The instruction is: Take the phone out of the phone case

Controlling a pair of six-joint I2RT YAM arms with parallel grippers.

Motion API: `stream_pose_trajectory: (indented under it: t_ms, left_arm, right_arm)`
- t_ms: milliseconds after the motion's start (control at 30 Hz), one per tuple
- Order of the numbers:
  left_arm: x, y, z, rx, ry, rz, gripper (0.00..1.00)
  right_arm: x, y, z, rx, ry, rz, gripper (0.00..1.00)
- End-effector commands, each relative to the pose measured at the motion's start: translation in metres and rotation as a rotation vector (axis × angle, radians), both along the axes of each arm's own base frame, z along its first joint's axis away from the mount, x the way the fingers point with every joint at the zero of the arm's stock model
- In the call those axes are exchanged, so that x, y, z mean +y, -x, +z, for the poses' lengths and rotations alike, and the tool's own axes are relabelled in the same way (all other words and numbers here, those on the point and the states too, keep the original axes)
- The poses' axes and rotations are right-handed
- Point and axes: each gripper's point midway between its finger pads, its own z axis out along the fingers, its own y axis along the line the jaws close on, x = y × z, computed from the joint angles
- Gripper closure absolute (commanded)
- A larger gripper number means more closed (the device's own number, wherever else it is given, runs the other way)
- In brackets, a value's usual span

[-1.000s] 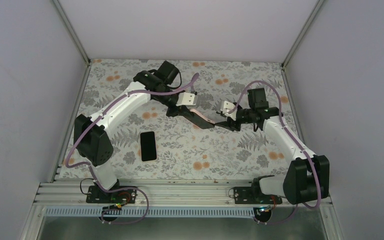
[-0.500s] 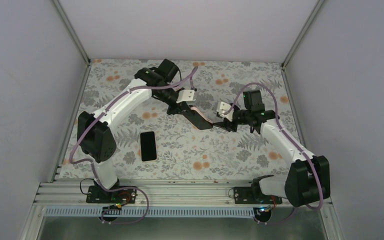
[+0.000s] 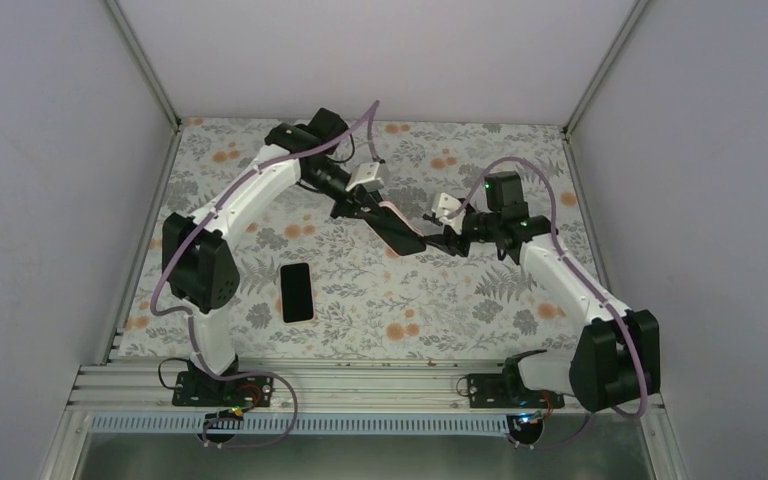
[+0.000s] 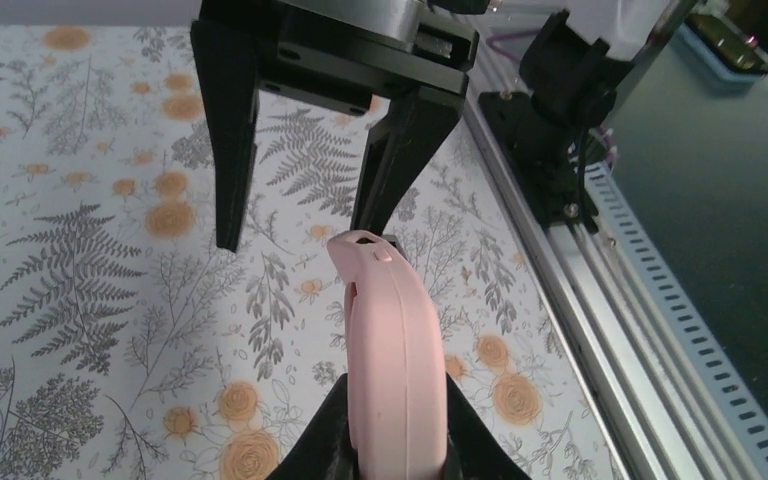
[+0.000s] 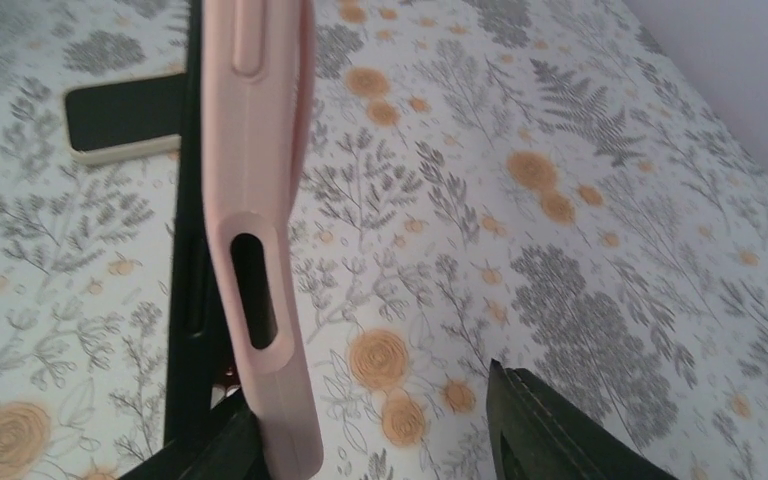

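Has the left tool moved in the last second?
Yes. The left tool, shut on the pink case, has moved toward the far edge of the table, away from the black phone, which lies unmoved.

Pink phone case (image 4: 388, 350), with a button ridge and a slot cutout along its side, hangs off the mat edge-up and tilted, one end pinched in my left pincer (image 4: 392, 452). A black face (image 3: 392, 232) fills its open side; screen or lining, I cannot tell. A black phone (image 3: 297, 292), pale-rimmed, lies flat on the mat, well apart toward the near left.
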Motion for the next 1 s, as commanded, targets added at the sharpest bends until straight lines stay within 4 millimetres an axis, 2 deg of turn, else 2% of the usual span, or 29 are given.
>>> stream_pose_trajectory:
  t_ms: [0, 100, 200, 333, 633, 700, 800, 833, 967]
  left_arm:
    - [-0.009, 0.03, 0.065, 0.137, 0.303, -0.139, 0.94]
    - [0.002, 0.02, 0.067, 0.123, 0.316, -0.114, 0.94]
    - [0.006, 0.014, 0.06, 0.122, 0.302, -0.098, 0.94]
    - [0.004, 0.007, 0.046, 0.127, 0.274, -0.085, 0.94]
    - [-0.003, -0.008, 0.022, 0.142, 0.237, -0.051, 0.93]
    - [-0.004, -0.012, 0.017, 0.139, 0.223, -0.039, 0.94]
    - [-0.003, -0.02, 0.01, 0.113, 0.197, -0.011, 0.94]
    - [-0.002, -0.023, 0.008, 0.104, 0.187, -0.001, 0.93]
    - [0.0, -0.036, 0.006, 0.054, 0.154, 0.04, 0.85]
  right_arm:
    - [0.033, 0.005, 0.046, -0.02, -0.155, 0.17, 0.49]
    - [0.035, 0.013, 0.05, 0.044, -0.202, 0.219, 0.54]
    - [0.038, 0.024, 0.054, 0.1, -0.24, 0.279, 0.57]
    - [0.042, 0.029, 0.067, 0.134, -0.281, 0.334, 0.62]
    - [0.048, 0.037, 0.103, 0.152, -0.378, 0.373, 0.62]
    - [0.051, 0.036, 0.108, 0.166, -0.391, 0.384, 0.69]
    - [0.053, 0.028, 0.108, 0.181, -0.379, 0.352, 0.91]
    - [0.053, 0.025, 0.106, 0.19, -0.371, 0.338, 0.96]
    - [0.052, 0.021, 0.093, 0.246, -0.335, 0.302, 0.96]
